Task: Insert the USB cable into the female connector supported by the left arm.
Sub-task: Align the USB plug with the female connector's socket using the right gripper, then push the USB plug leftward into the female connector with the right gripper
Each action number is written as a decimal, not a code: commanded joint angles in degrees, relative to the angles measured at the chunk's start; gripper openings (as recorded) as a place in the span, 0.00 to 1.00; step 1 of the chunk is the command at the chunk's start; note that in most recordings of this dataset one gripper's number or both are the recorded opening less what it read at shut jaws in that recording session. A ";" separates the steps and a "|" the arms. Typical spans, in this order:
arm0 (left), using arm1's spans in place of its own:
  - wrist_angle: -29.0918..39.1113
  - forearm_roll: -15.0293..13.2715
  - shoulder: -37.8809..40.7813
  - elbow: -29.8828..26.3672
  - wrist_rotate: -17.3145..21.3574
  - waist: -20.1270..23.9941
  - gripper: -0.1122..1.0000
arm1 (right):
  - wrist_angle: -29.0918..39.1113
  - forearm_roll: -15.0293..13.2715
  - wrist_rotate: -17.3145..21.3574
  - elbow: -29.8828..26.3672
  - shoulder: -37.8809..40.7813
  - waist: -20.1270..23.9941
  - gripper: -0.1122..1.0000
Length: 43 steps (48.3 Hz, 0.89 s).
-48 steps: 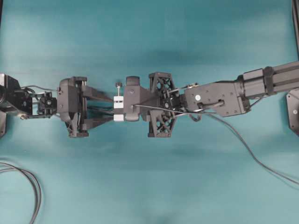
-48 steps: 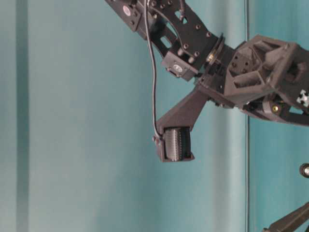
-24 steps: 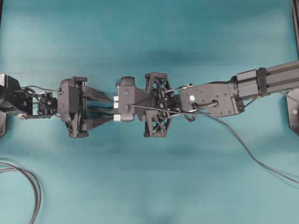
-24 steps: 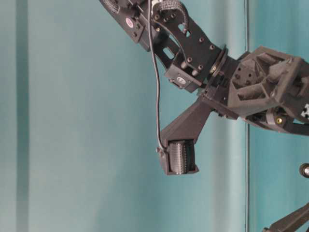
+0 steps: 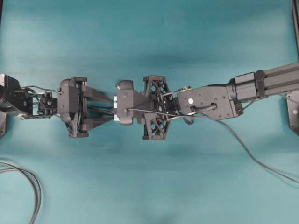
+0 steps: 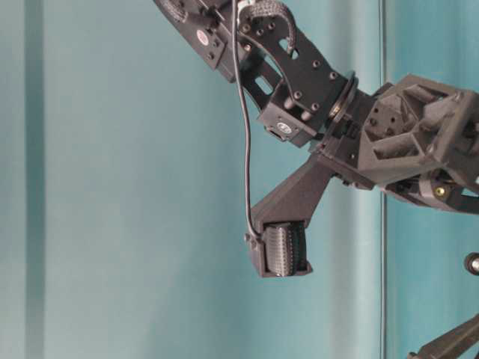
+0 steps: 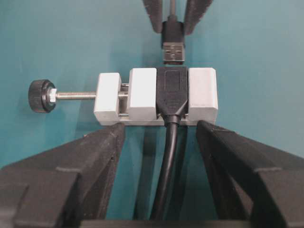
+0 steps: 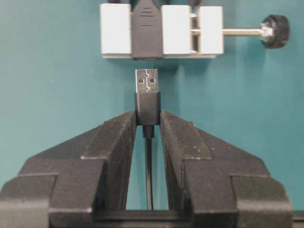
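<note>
In the left wrist view the female connector [image 7: 171,92] sits clamped in the white block [image 7: 142,97], whose black-knobbed screw [image 7: 42,95] sticks out to the left. The left arm [image 5: 70,106] holds that block in its left gripper [image 7: 159,127], fingertips against the block's near side. My right gripper [image 8: 147,118] is shut on the dark plug of the USB cable [image 8: 147,102]. Its silvery tip [image 8: 147,81] points straight at the socket [image 8: 146,31], a small gap short of it. From overhead the right gripper [image 5: 124,108] covers most of the block.
A thicker black cable [image 5: 29,186] loops at the bottom left of the teal table. The right arm's thin cable [image 5: 252,154] trails off to the lower right. The right arm's base plate [image 5: 293,112] sits at the right edge.
My right gripper has moved left with the plug, closing on the clamp block until it hides most of it from overhead. The left gripper and block have stayed still.
</note>
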 commanded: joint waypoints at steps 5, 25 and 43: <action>0.18 0.00 -0.44 -0.09 0.70 0.26 0.70 | -0.18 -0.18 0.18 -1.49 -0.88 0.26 0.29; 0.18 0.00 -0.44 -0.09 0.70 0.26 0.70 | -0.18 -0.18 0.18 -2.29 -0.35 0.00 0.29; 0.18 0.00 -0.44 0.00 0.70 0.18 0.70 | 0.09 -0.18 0.18 -3.34 0.26 -0.62 0.29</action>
